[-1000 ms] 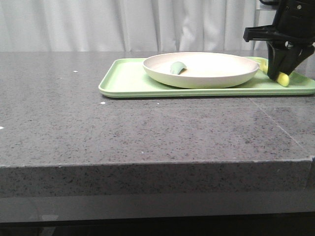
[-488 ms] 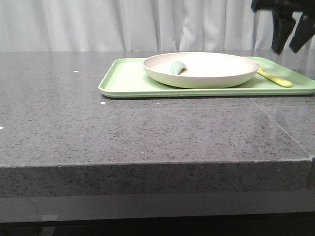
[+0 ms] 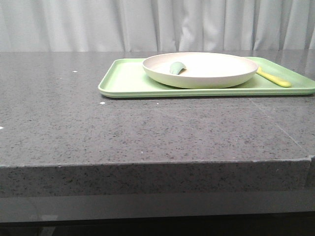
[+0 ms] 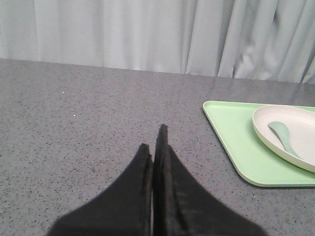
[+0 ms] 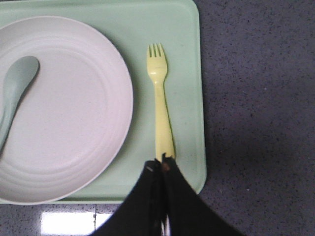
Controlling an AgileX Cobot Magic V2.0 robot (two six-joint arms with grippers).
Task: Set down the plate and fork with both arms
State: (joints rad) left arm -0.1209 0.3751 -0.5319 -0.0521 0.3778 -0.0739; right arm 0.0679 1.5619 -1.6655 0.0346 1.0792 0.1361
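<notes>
- Now your right gripper (image 5: pixel 163 166) hangs above the near end of the fork (image 5: pixel 160 109), its two black fingers pressed together with nothing between them; the fingertips sit just over the tip of the handle in the right wrist view, and you cannot tell from it whether they touch.
- You can see the fork lying flat on the light-green tray (image 5: pixel 184 59), just beside the plate (image 5: pixel 74 113), tines pointing away from the gripper, in the strip between the plate's rim and the tray's edge.
- Your plate rests on the same tray (image 3: pixel 125 81), with a pale grey-green spoon (image 5: pixel 15 86) lying inside it.
- Your left gripper (image 4: pixel 155 147) is closed and empty, hovering over bare grey countertop (image 4: pixel 88 123), well apart from the tray, with the plate (image 4: pixel 288 135) off to its right.
- From the front view, neither arm shows; the plate (image 3: pixel 206 71) and fork (image 3: pixel 274 78) sit on the tray at the table's far right.
</notes>
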